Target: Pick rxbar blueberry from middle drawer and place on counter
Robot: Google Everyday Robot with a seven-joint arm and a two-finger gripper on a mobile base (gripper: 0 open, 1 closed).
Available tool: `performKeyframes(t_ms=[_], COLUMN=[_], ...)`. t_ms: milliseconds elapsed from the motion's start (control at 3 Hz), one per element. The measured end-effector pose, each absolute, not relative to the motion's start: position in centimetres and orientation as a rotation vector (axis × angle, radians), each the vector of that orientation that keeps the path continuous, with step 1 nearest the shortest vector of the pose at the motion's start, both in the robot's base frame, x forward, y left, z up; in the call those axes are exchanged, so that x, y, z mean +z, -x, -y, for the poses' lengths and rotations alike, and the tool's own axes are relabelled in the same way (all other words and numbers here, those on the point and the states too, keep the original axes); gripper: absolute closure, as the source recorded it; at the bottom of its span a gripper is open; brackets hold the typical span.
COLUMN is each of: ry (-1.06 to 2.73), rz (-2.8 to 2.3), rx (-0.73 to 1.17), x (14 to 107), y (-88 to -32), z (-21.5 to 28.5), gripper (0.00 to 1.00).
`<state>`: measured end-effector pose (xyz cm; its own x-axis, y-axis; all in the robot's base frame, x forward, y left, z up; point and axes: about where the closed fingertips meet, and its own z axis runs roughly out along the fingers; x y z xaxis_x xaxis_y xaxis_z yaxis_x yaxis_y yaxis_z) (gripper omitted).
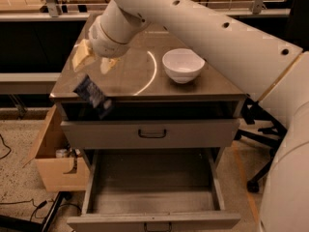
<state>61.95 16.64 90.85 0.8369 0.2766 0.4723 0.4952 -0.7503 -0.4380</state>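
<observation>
The rxbar blueberry (91, 94), a dark navy wrapper with white lettering, is in the air, tilted, in front of the counter's front-left edge and overlaps the dark gap below the top. My gripper (93, 59) hangs just above it over the counter's (130, 74) left side. Its pale fingers (82, 55) are spread apart with nothing between them, and the bar is clear of them. The middle drawer (152, 211) is pulled fully out below and its inside looks bare. The like drawer (149, 133) above it is shut.
A white bowl (182, 64) stands on the counter's right half. My white arm crosses the top right of the view. An open cardboard box (50, 153) sits on the floor at the left. A dark chair base (260, 129) is at the right.
</observation>
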Motion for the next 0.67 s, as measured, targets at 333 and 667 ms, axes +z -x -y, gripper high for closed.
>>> performKeyframes(t_ms=[333,667], ry=[2.45,2.45], rz=[0.567,0.567], rx=[-0.513,-0.513], x=[90.73,90.73], y=[-61.88,-61.88], z=[-16.79,-16.79], gripper=[0.0,0.0])
